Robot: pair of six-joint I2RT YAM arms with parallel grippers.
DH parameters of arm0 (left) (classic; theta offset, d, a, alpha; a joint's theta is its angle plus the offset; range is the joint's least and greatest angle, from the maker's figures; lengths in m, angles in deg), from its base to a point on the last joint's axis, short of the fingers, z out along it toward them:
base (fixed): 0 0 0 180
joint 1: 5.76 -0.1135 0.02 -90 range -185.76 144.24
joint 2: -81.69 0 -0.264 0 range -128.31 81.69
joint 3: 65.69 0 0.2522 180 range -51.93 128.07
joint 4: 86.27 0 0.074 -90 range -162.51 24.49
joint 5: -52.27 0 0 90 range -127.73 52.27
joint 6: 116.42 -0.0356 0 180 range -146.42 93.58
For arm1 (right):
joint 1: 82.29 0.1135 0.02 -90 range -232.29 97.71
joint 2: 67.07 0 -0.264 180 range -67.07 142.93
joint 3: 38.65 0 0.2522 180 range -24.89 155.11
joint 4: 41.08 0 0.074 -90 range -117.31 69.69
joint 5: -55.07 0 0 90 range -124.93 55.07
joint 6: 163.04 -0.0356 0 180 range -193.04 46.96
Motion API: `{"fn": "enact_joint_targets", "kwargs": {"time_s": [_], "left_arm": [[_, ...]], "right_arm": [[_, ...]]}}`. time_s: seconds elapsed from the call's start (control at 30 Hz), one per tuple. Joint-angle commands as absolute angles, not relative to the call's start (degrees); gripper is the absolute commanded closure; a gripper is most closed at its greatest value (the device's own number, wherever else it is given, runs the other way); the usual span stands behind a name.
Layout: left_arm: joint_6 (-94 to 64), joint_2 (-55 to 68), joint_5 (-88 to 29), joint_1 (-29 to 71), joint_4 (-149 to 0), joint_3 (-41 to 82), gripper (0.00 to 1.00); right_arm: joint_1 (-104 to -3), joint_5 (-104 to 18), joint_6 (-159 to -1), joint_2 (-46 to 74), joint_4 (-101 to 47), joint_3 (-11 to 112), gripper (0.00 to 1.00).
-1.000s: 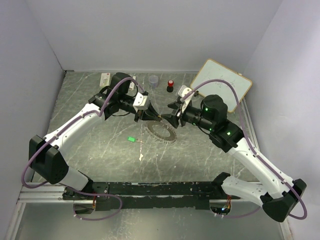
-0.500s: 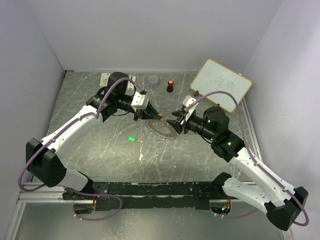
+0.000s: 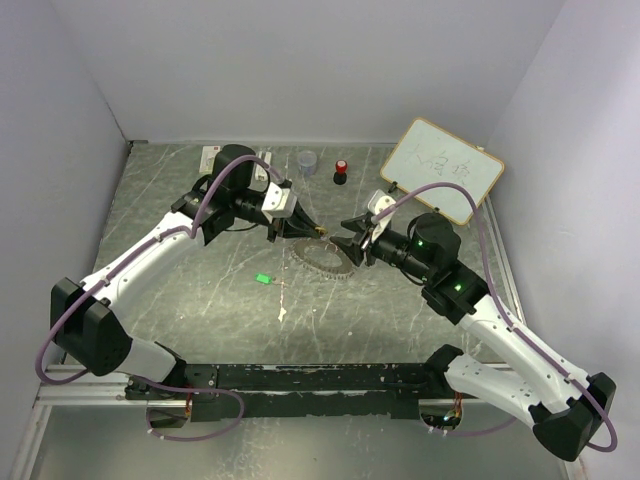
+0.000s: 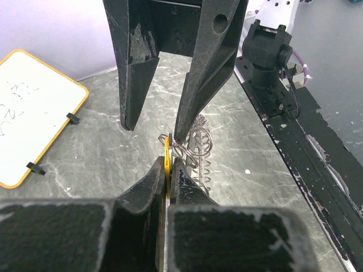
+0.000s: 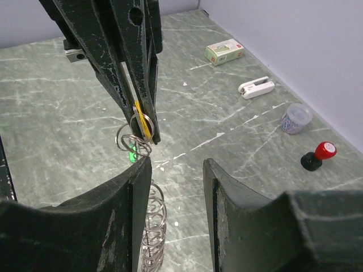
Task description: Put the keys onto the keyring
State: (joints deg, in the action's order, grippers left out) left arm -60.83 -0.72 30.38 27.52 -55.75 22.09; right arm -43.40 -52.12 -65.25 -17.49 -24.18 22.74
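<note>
My left gripper [image 4: 168, 164] is shut on the yellow-orange key [image 4: 167, 163], held edge-on above the table. Loops of the silver keyring [image 4: 195, 148] hang at the key's tip, and the rest of the ring trails down to the table [image 3: 322, 262]. My right gripper [image 5: 177, 161] faces the left one, open with nothing between its fingers. Its left finger tip sits just below the ring's loops [image 5: 133, 141] and the yellow key [image 5: 143, 126]. The green key [image 3: 263, 279] lies flat on the table to the left, also in the right wrist view [image 5: 132, 154].
A whiteboard [image 3: 442, 170] lies at the back right. A red-capped black knob [image 3: 341, 171], a small grey cup [image 3: 306, 161] and a white box [image 3: 211, 156] stand along the back. A white stapler-like item [image 5: 256, 86] lies near them.
My right gripper's jaws have narrowed somewhat, and the right arm has dropped lower and drawn back a little from the left gripper. The left gripper keeps its hold on the yellow key.
</note>
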Motion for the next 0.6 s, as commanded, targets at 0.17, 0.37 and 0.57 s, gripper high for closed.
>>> {"fn": "enact_joint_targets", "kwargs": {"time_s": [0.17, 0.37, 0.57], "left_arm": [[-60.1, 0.7, 30.9, 27.0, -59.8, 21.5, 0.93], [-60.0, 0.7, 31.1, 27.0, -59.8, 21.7, 0.93], [-60.3, 0.5, 31.2, 27.0, -59.4, 22.0, 0.93]], "right_arm": [[-43.7, -55.1, -64.9, -18.3, -26.3, 22.6, 0.59], [-43.7, -56.0, -65.0, -17.6, -26.7, 22.5, 0.59], [-43.7, -56.5, -65.2, -16.8, -28.1, 22.5, 0.6]]}}
